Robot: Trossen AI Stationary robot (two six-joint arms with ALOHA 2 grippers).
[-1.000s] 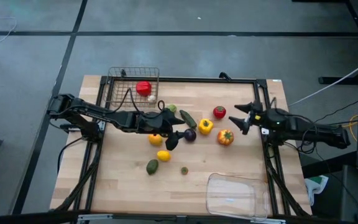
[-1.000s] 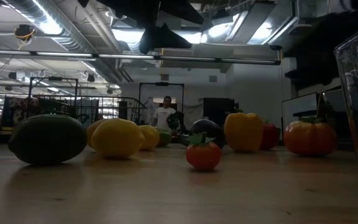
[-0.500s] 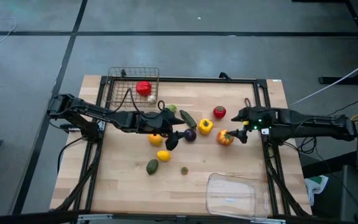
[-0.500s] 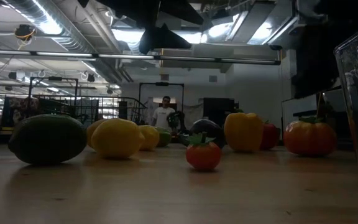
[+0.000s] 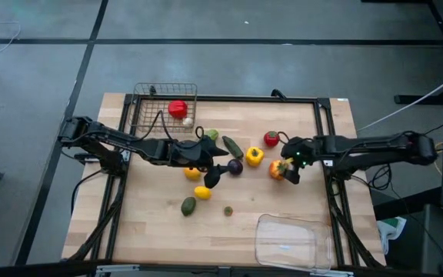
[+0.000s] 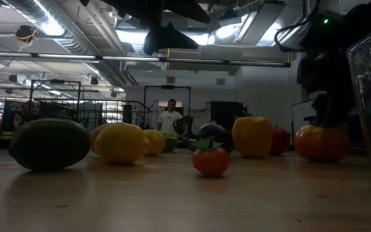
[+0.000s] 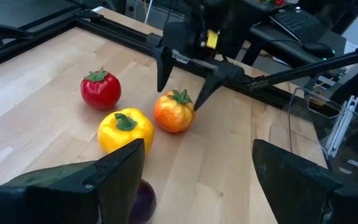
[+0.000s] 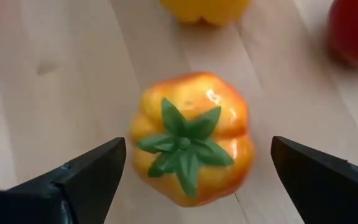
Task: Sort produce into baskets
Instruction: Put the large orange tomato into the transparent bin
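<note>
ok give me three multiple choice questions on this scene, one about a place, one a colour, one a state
1. Where is the right hand?
A. over the clear tray
B. over the orange-yellow pepper
C. inside the wire basket

2. What colour is the largest item in the wire basket?
A. red
B. purple
C. green

3. What state is the right hand in?
A. shut on the pepper
B. shut on nothing
C. open, one finger on either side of the pepper

Answers:
1. B: the high view shows it right over the orange-yellow pepper, far from the clear tray.
2. A: a red fruit lies in the basket.
3. C: the right wrist view shows the fingers spread wide with gaps beside the pepper.
</note>
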